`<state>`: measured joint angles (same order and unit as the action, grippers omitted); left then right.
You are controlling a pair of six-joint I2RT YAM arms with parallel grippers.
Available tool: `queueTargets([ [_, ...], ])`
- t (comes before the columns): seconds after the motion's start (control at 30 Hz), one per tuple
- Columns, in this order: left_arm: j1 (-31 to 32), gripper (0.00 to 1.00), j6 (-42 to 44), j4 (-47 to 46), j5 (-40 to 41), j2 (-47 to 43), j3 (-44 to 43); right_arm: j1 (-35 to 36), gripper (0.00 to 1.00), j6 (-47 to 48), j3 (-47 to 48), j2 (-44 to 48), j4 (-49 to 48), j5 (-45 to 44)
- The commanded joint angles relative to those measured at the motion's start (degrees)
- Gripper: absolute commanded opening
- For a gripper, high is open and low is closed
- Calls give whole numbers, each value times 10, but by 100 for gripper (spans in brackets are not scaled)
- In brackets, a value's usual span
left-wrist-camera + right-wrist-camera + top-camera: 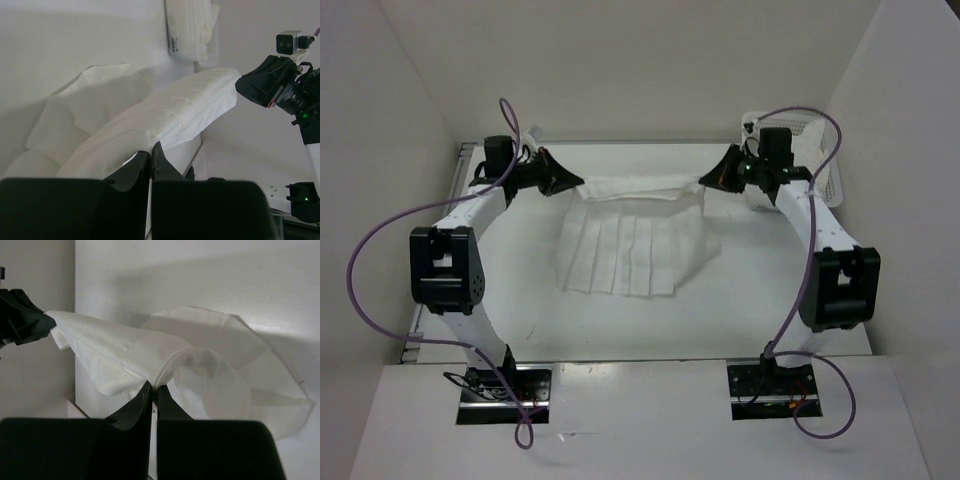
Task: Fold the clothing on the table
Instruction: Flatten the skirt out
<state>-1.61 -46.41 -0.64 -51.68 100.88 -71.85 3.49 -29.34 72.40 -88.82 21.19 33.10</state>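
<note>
The left fingers (565, 185) and the right fingers (712, 178) were each pinched shut on one end of the clothing's top edge. The clothing (632, 240) hung between them over the far part of the table (750, 310). Its upper band was stretched in the air, and its pleated lower part was spread on the surface toward the near edge.

Each wrist view showed only a thin bite of fabric between the tips. A pull outward could probably have slipped an end free, and that side would have dropped. If the arms had travelled at unequal height or pace, the fold would likely have come out skewed. The lower part lay on the table, so it might have dragged and bunched rather than settling flat. The right arm stood close to the basket (828, 180), and a wide swing could have knocked it.

That white mesh basket sat at the far right corner, by the wall. A bunched white cloth (192, 22) lay in it, and whether it held anything else could not be told.
</note>
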Motion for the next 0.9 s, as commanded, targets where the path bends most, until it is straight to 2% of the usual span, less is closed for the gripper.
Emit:
queueTargets([
  [0.0,-38,0,-6,-56,13,25,-123,-25,0,43,170,-54,-32,-28],
  [0.07,-46,0,-15,-44,7,54,-209,-25,0,43,228,-80,-18,-28],
  [0.17,-60,0,-32,-37,-11,66,-271,-25,0,43,336,-117,1,-23],
  [0.23,-66,0,-24,-18,-11,52,-301,-25,0,43,346,-117,7,-23],
  [0.4,-67,0,-12,-29,1,-21,-173,-25,0,37,247,-64,19,-28],
  [0.43,-67,0,-12,-30,1,-30,-101,-25,0,37,191,-57,27,-23],
  [0.53,-67,0,-18,-47,17,-64,20,-25,0,17,45,-29,22,8],
  [0.57,-52,0,-18,-52,22,-77,100,-25,0,17,10,-12,17,8],
  [0.67,-24,0,-18,-58,46,-90,235,-25,0,5,-153,34,4,15],
  [0.77,-7,0,-18,-58,56,-116,311,-20,0,0,-234,82,48,9],
  [0.8,-1,0,-18,-52,56,-126,347,-20,0,0,-249,123,64,9],
  [0.87,-1,0,-2,-18,65,-169,374,-14,0,-12,-275,166,90,14],
])
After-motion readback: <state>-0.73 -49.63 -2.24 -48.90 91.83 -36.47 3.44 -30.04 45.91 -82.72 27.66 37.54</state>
